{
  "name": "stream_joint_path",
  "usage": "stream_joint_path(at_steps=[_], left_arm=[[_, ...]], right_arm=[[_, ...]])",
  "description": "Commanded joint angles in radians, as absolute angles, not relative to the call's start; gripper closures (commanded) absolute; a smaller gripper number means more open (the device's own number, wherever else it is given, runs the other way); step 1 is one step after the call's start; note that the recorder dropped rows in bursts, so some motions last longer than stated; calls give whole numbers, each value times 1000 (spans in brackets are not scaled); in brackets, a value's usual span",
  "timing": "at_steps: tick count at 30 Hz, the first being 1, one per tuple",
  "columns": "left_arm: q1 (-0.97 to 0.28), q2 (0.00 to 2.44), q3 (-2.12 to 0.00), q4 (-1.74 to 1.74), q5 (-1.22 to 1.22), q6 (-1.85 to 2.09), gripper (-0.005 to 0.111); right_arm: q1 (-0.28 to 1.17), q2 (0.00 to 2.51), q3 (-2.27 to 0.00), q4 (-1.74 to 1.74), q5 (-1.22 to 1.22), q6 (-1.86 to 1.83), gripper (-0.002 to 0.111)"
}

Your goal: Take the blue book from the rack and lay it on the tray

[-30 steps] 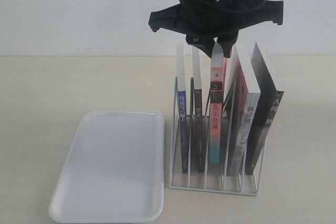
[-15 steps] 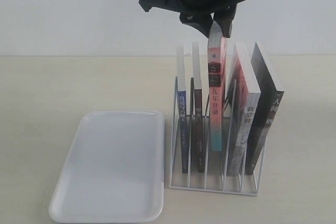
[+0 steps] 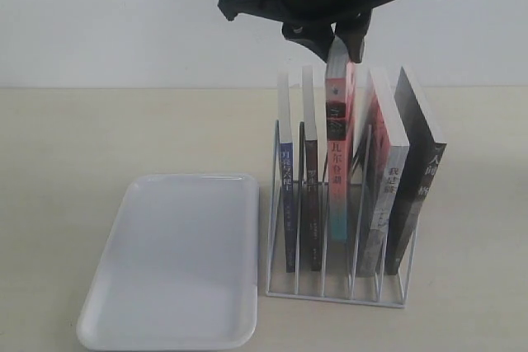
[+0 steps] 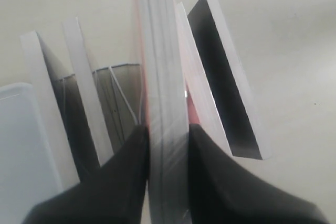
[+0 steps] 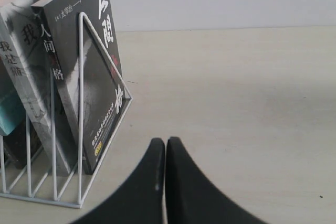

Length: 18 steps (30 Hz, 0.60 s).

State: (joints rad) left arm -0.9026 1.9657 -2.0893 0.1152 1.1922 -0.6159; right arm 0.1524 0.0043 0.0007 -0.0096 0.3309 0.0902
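Left gripper (image 3: 337, 50) clamped on pink-spined book (image 3: 338, 154), which sits higher than its neighbours in rack (image 3: 330, 297). Two slots from it, tray (image 3: 173, 269) side: blue book (image 3: 286, 204). Right gripper (image 5: 165, 153) fingers pressed together, empty.

Chinese titles on the book spines, some clear and some only half legible

The pink-spined book (image 3: 338, 162) pinched between the left fingers (image 3: 357, 41) carries dark characters down its spine that look like 瓦尔登湖. Next to the fingers on the right arm's side, the grey-spined book (image 5: 21, 61) reads 我是猫. The black book (image 5: 97, 103) beyond it reads 人间失格 on its spine, with 太宰治 in small print at the top of its cover. On the fingers' other side, the lettering on the brown-spined book (image 3: 312, 204) is too small to read. Farthest from the fingers, the blue book (image 3: 286, 204) shows white characters, apparently 月亮与六便士.
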Motion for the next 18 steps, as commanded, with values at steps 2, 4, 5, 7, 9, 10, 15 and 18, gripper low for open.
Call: stream_joint_path(at_steps=[2,4,5,7,9,10,15,18], left_arm=[[-909,1990,-2097,111,1177,-609,103],[-913,2008,-2097,109,1175,-609,103],[-916,2015,-2097,111,1173,-609,103],[-920,2028,-2097,115,1165,-601,103],[-920,2037,-2095,115,1168,-600,103],[-920,2039,-2095,115,1172,-600,103],[-920,2052,-2091,127,1175,-582,103],[-920,2056,-2087,128,1168,-586,103]], right_arm=[[150,0,0,-13,324,91,108],[150,0,0,-13,324,91,108],[150,0,0,-13,324,91,108],[150,0,0,-13,324,91,108],[150,0,0,-13,324,91,108],[150,0,0,-13,324,91,108],[150,0,0,-13,324,91,108],[150,0,0,-13,324,91,108]])
